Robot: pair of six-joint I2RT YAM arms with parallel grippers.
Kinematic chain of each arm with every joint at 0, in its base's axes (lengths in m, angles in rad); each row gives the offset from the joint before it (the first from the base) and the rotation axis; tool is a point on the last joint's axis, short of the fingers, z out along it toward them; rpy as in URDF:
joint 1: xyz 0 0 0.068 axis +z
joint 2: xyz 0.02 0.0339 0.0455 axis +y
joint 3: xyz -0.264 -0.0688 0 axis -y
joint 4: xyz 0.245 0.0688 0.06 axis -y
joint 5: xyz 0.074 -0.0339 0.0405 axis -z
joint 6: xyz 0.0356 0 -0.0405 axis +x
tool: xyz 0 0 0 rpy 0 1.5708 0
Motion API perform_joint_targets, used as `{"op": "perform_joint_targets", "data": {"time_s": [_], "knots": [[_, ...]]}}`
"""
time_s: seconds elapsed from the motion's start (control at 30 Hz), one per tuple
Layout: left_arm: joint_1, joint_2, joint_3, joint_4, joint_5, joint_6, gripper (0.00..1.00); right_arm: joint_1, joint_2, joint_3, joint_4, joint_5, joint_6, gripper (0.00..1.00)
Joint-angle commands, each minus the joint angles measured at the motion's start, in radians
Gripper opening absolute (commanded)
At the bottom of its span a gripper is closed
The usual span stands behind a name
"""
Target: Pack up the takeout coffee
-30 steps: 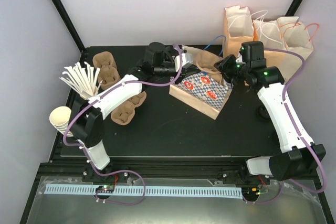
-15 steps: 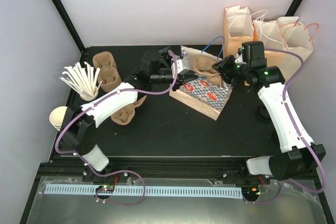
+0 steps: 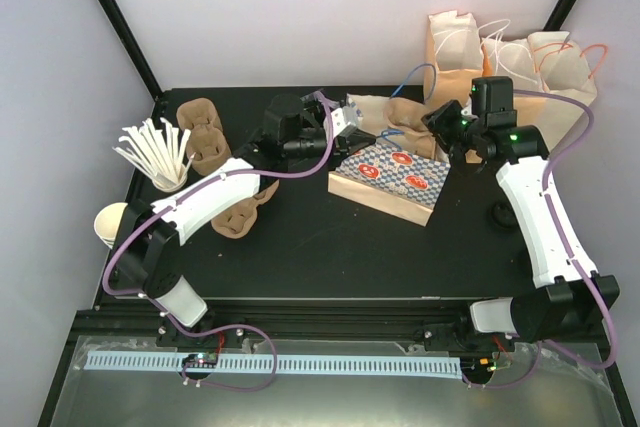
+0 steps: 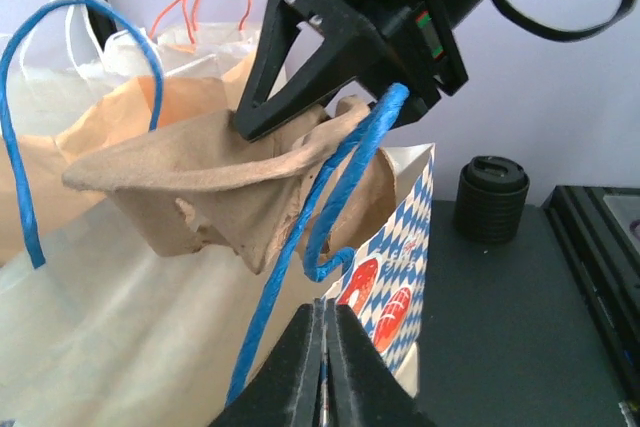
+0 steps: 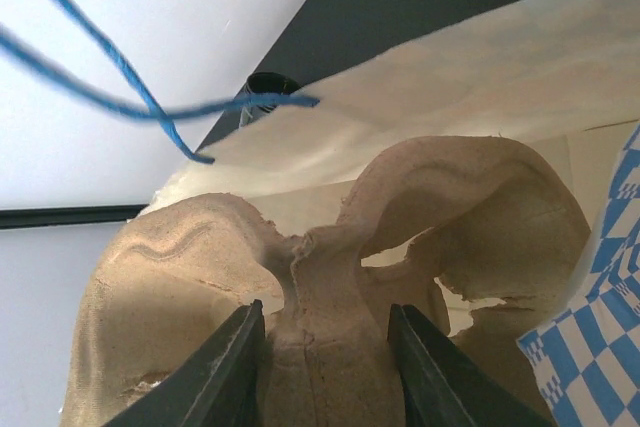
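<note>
The takeout coffee, a small black lidded cup, stands on the mat right of the bag, by the right arm, with neither gripper on it. The blue-and-white patterned paper bag stands upright mid-table. My left gripper is shut on the bag's rim, beside its blue cord handle. My right gripper is shut on the centre post of a brown pulp cup carrier and holds it at the bag's mouth.
Plain paper bags stand at the back right. More pulp carriers lie at the left, with white sticks in a holder and stacked cream cups at the left edge.
The left arm's elbow has dropped and its gripper has kept its hold at the bag's rim. The right gripper has drawn right with the carrier. The bag has shifted right.
</note>
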Motion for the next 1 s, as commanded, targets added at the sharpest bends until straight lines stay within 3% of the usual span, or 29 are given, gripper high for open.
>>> {"op": "perform_joint_targets", "data": {"time_s": [0.0, 0.2, 0.47, 0.63, 0.77, 0.97], "knots": [[-0.008, -0.044, -0.017, 0.048, 0.035, -0.005, 0.15, -0.001, 0.021, 0.014, 0.008, 0.043, -0.026, 0.36], [-0.010, -0.043, 0.003, -0.049, -0.021, 0.108, 0.43, -0.002, 0.047, 0.037, -0.007, 0.048, -0.050, 0.37], [-0.009, 0.022, 0.131, -0.225, -0.127, 0.201, 0.47, 0.003, 0.089, 0.069, -0.030, 0.047, -0.071, 0.37], [-0.009, 0.057, 0.242, -0.405, -0.178, 0.351, 0.57, 0.026, 0.125, 0.130, -0.085, 0.090, -0.114, 0.40], [-0.010, 0.124, 0.352, -0.590, -0.159, 0.438, 0.55, 0.040, 0.156, 0.161, -0.125, 0.114, -0.136, 0.40], [-0.010, 0.173, 0.395, -0.696, -0.164, 0.496, 0.50, 0.048, 0.170, 0.162, -0.148, 0.149, -0.164, 0.40]]}}
